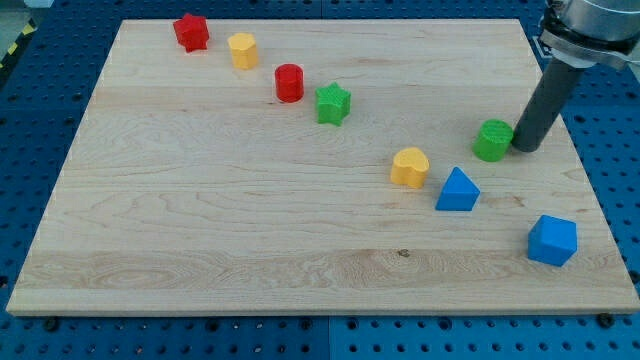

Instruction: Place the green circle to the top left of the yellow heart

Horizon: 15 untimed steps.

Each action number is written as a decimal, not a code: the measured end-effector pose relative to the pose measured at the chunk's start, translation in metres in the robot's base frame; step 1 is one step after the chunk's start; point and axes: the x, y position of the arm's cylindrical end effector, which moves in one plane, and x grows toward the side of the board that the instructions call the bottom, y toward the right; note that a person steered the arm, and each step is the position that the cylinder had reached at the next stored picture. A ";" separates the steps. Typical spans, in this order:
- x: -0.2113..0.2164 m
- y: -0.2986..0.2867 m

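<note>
The green circle (492, 140) stands on the wooden board at the view's right. The yellow heart (409, 167) lies to its lower left, a short gap away. My tip (525, 148) is right beside the green circle on its right side, touching or nearly touching it. The dark rod rises from there toward the view's top right corner.
A blue triangle (457, 190) sits just right of the yellow heart. A blue cube (552, 240) is at the lower right. A green star (333, 104), red cylinder (289, 82), yellow block (243, 49) and red star (191, 32) run diagonally to the top left.
</note>
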 end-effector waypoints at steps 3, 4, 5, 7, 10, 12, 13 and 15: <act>0.016 -0.035; 0.015 -0.031; 0.002 -0.032; 0.007 -0.034; 0.009 -0.046; 0.008 -0.085; 0.008 -0.106; -0.006 -0.103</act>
